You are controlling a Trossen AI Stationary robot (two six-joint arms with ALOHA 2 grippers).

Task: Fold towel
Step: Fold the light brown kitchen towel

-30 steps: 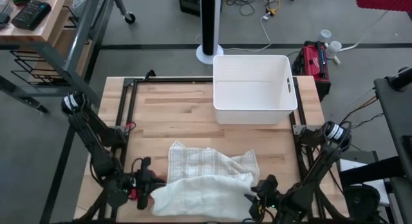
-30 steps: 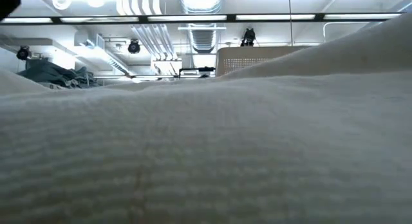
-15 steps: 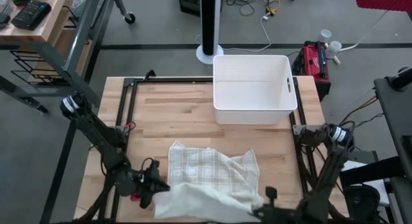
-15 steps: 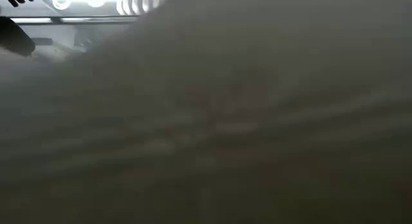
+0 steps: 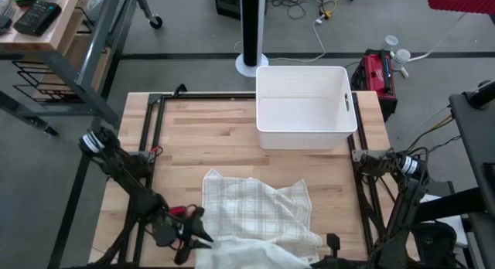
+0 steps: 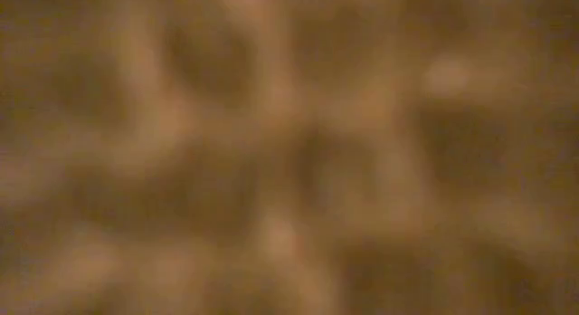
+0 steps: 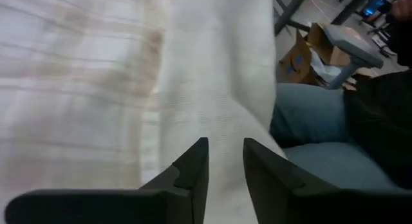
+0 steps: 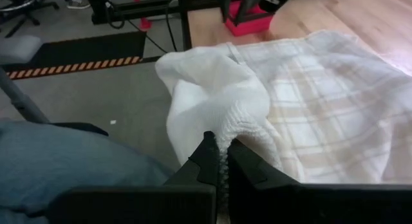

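Observation:
The towel (image 5: 259,211) lies near the table's front edge, its checked side spread flat on the wood. Its white textured part (image 5: 247,255) is bunched along the front edge. My left gripper (image 5: 203,240) is at the towel's near left corner; in the left wrist view its fingers (image 7: 193,169) stand a little apart with white towel (image 7: 212,89) just beyond them. My right gripper (image 5: 331,244) is at the near right, shut on a gathered bit of towel (image 8: 219,102). The low view shows only a brown blur. My left gripper has white towel showing in the gap between its fingers; I cannot tell whether it touches the cloth. My right gripper pinches a bunched fold of the towel's white part (image 8: 224,141) between its two fingers, several layers gathered. The fingers slant down and point toward the table's left. The pinched fold stands raised, while the checked part (image 8: 335,102) lies on the table.
A white bin (image 5: 305,107) stands at the far right of the table. A person's legs in blue trousers (image 8: 64,163) are just off the near edge. Bare wood lies between the towel and the bin.
My right gripper has gone toward the table's near edge, drawing the towel's white part with it, so more of the checked side lies uncovered. My left gripper has moved right and toward the near edge, closer to the towel. The towel now fills the low view.

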